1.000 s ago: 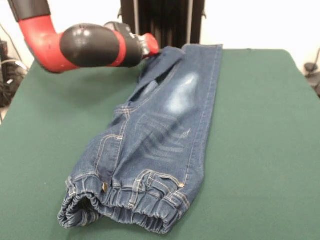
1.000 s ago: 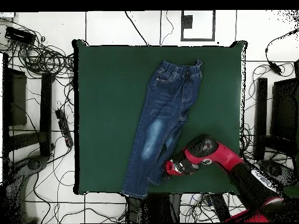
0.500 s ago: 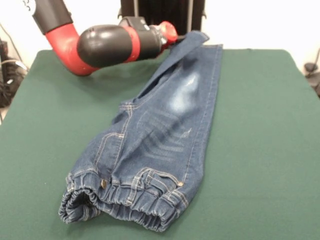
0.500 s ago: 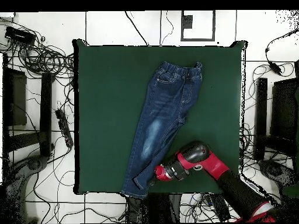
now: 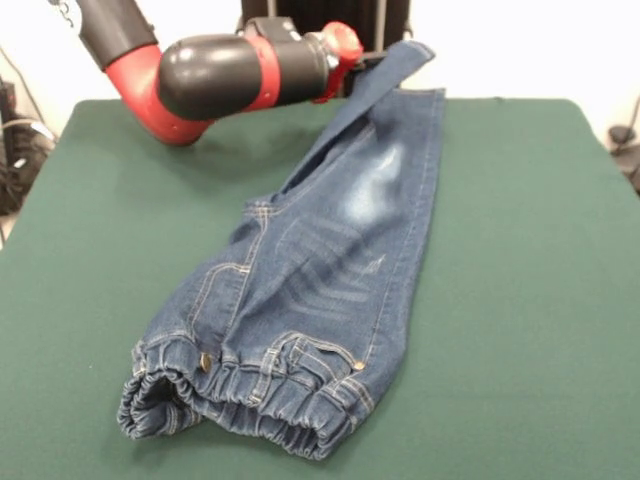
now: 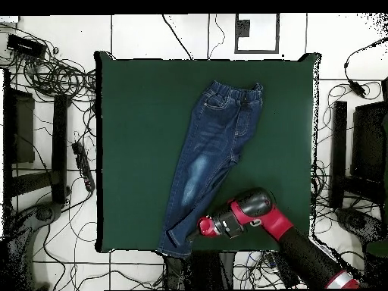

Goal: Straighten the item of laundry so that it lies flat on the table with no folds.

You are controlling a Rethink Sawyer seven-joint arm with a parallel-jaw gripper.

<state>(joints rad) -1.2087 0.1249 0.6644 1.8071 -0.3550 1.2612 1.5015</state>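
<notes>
The large rectangular desk [image 5: 540, 260] with its dark green felt-like top fills most of the front view; in the overhead view the desk [image 6: 136, 151] shows as a broad green field ringed by white floor tiles, with black cables [image 6: 57, 76] tangled along one side.

The red and black robot arm [image 5: 215, 75] reaches low over the far part of the desk, its thick black segment lying nearly level. From above, the arm [image 6: 261, 212] crosses the desk's edge on the robot's side.

The small pair of blue denim jeans [image 5: 320, 270] with tan stitching lies lengthwise near the middle of the desk, with one leg's hem reaching the far edge. The gathered elastic waistband [image 5: 240, 400] sits toward the camera in the front view, bunched and rumpled rather than flat, with a small metal button [image 5: 206, 362] just above it. One leg lies stretched out on the green surface with a faded whitish patch [image 5: 368, 185] on the thigh. The other leg is folded over it, and its lower end [image 5: 400, 62] is lifted off the desk, rising at a slant to the arm's tip. In the overhead view the jeans [image 6: 212, 151] run diagonally.

The claw [image 5: 358, 62] meets the raised leg end and is clamped on the denim.
</notes>
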